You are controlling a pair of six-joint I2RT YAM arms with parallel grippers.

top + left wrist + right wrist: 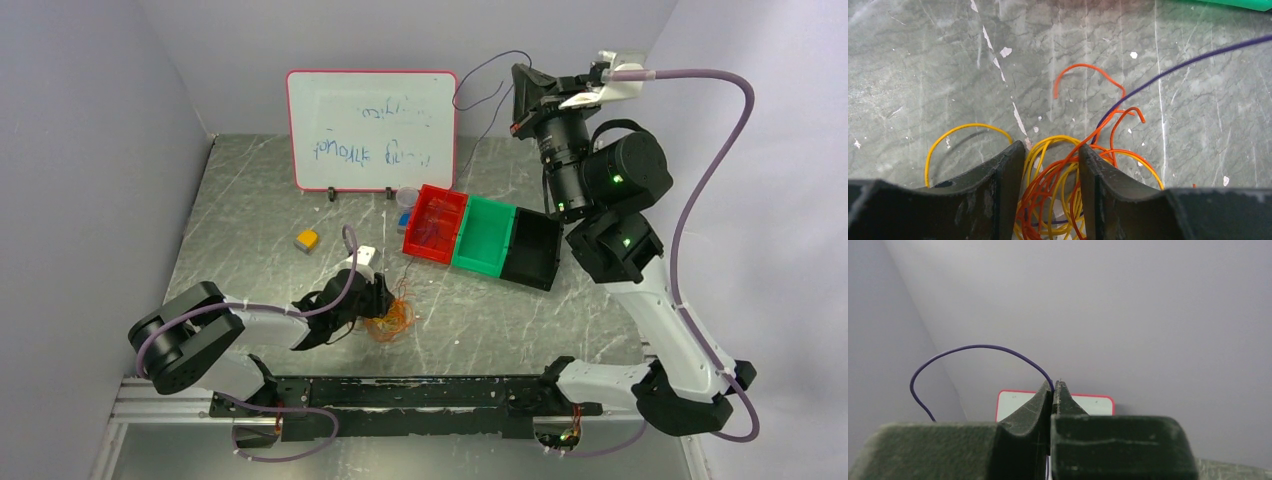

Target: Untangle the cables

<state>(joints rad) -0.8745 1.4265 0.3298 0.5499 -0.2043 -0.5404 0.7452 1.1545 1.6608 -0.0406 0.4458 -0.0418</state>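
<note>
The cables (390, 322) lie as a small orange and yellow tangle on the grey marble table, near the front left. My left gripper (383, 306) is low over the heap. In the left wrist view its jaws (1050, 150) stand apart on either side of the tangle (1058, 192), and the loops between them look loose, not squeezed. One thin purple cable (1188, 62) runs out of the tangle up and to the right. My right gripper (519, 72) is raised high near the back wall, shut on that purple cable (973, 346), which arcs out of its tips (1053, 385).
A whiteboard (370, 130) stands at the back. Red (436, 222), green (487, 235) and black (535, 250) bins sit in a row right of centre. A small yellow-grey block (307, 240) lies behind the left arm, and a small cup (407, 197) stands by the whiteboard.
</note>
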